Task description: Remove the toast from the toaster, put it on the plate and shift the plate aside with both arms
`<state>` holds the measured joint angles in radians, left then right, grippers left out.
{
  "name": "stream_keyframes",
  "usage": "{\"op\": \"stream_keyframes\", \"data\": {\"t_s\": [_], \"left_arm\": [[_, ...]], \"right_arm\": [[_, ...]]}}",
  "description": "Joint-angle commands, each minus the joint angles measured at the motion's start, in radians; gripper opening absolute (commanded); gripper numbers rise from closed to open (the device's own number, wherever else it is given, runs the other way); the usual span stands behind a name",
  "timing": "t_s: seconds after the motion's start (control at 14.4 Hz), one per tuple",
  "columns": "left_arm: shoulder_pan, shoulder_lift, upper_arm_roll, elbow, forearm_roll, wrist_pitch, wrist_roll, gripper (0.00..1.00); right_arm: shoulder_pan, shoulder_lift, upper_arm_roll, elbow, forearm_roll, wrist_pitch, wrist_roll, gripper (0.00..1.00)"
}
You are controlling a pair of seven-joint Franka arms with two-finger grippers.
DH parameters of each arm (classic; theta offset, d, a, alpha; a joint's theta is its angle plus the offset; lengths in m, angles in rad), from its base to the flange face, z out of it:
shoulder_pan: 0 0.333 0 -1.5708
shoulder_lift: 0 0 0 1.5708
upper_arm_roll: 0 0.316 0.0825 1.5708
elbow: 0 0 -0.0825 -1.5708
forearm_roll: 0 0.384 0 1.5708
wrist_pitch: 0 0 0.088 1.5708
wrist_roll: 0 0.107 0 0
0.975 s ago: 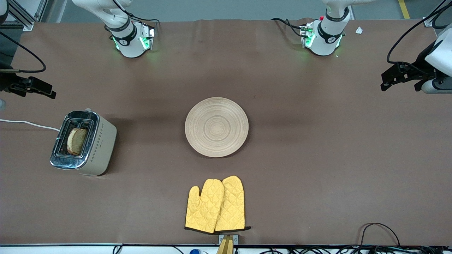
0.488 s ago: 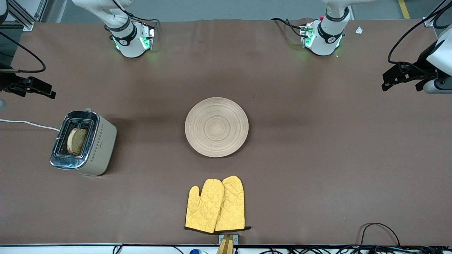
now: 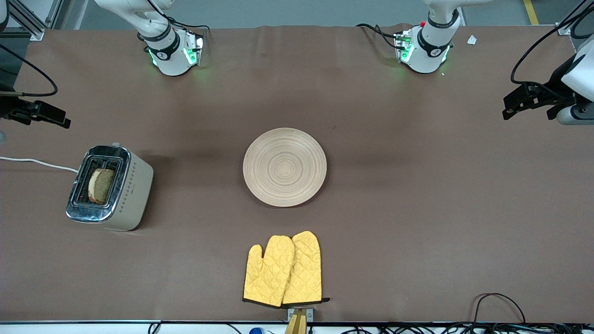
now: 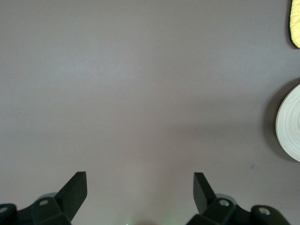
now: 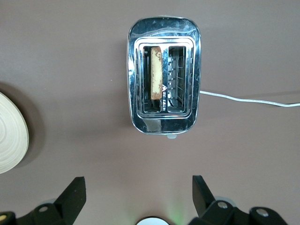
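Nothing of the task is done yet. The speckled tan-brown toast slice stands in one slot of the cream-sided, chrome-topped toaster toward the right arm's end of the brown worktop. The round pale wooden plate lies bare mid-worktop. The right tool hangs above the toaster, the left tool over bare worktop; both are spread wide and empty. Lifting, placing and moving all remain.

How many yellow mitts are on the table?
2. Both mitts lie side by side, overlapping, nearer to the front camera than the plate: one toward the right arm's end, one toward the left arm's end. None looks hidden.
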<state>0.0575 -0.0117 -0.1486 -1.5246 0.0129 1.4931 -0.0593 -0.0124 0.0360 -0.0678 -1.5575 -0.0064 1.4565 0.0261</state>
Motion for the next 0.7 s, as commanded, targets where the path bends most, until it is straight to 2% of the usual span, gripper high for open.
{"op": "stream_keyframes", "data": {"t_s": [0.0, 0.14, 0.49, 0.63], "left_arm": [[-0.001, 0.007, -0.003, 0.027, 0.018, -0.031, -0.001, 1.00], [0.001, 0.010, -0.003, 0.026, 0.016, -0.031, -0.001, 1.00], [0.001, 0.015, -0.003, 0.026, 0.018, -0.030, 0.001, 1.00], [-0.001, 0.018, -0.003, 0.026, 0.018, -0.030, 0.001, 1.00]], "right_arm": [[-0.017, 0.012, 0.019, -0.015, 0.000, 0.013, 0.005, 1.00], [-0.012, 0.021, 0.020, -0.030, 0.002, 0.068, -0.005, 1.00], [-0.008, 0.079, 0.020, -0.166, 0.028, 0.306, -0.017, 1.00], [-0.006, 0.122, 0.022, -0.181, 0.026, 0.344, -0.023, 1.00]]}}
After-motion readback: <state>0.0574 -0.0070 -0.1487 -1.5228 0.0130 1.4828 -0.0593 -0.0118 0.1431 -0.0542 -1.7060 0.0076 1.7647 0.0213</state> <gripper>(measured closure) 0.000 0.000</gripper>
